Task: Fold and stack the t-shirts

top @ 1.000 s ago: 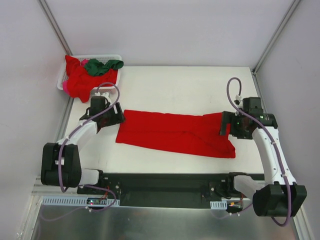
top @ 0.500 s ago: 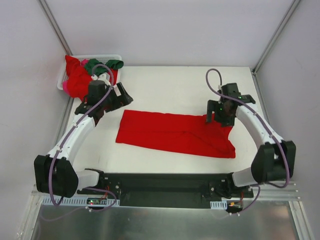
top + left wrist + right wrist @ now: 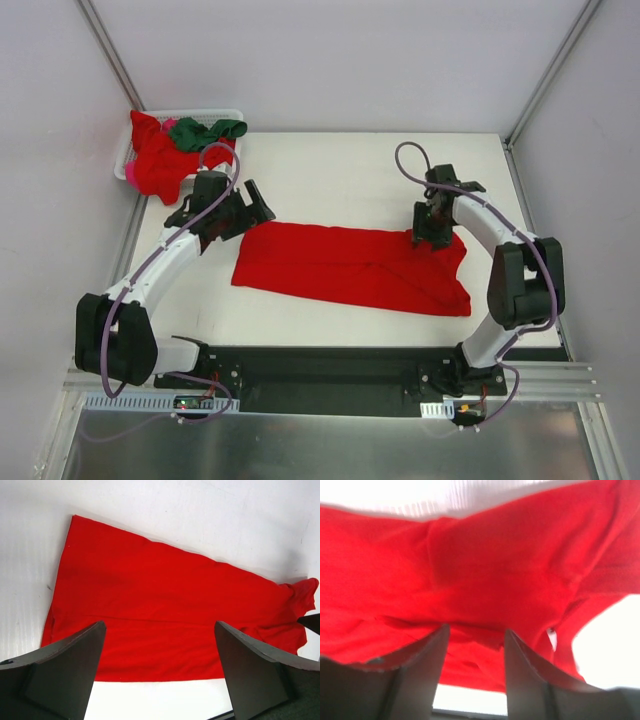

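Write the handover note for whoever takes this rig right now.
Left gripper: open, hovering over the left end of the red t-shirt.
Right gripper: at that shirt's far right corner, jaws part-way in; grip unclear.
The shirt lies on the table as a long strip. Other red shirts and the green t-shirt sit heaped in the basket.
Done: lengthwise fold, seemingly. Left: finish folding, all others, stacking.

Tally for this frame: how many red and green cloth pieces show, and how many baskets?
Red: 2, the red t-shirt flat on the table and the red bundle in the white basket, which may hold more.
Green: 1, the dark green t-shirt.
Baskets: 1.
Total: 4.
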`<control>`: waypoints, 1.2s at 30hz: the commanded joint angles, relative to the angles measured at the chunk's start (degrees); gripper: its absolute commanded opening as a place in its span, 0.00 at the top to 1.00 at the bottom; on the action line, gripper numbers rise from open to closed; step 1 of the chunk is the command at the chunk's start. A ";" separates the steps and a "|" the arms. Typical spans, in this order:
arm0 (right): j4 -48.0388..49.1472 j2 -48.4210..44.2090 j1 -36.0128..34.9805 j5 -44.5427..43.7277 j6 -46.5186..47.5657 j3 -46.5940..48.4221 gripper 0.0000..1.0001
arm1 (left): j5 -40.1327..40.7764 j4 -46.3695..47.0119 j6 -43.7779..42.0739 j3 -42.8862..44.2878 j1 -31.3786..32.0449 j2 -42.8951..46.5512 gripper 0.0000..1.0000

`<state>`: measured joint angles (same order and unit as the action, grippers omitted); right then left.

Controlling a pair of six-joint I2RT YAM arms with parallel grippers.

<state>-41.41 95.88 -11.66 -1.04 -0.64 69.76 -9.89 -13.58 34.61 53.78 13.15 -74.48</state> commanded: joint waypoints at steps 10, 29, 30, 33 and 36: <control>0.28 -0.69 -1.26 -1.86 0.29 -3.31 0.57 | 1.54 -0.57 -1.12 0.18 0.21 1.44 0.09; -3.85 -13.07 -5.47 3.49 -3.83 -7.62 0.99 | 1.81 -0.65 -1.65 -1.13 0.21 4.25 0.09; -4.20 -13.60 -6.44 4.37 -4.36 -8.14 0.99 | 1.63 -0.74 -1.74 -1.22 0.21 4.34 0.09; -4.56 -15.45 -9.42 7.27 -6.73 -10.24 0.99 | 1.80 -0.66 -1.74 -1.75 0.21 4.69 0.09; -3.86 -15.89 -13.47 8.60 -8.75 -12.27 0.99 | 1.72 -0.74 -2.00 -2.36 0.21 4.87 0.09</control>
<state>-43.92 81.80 -20.67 3.53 -4.93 60.10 -8.69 -14.22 33.65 52.40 13.15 -71.61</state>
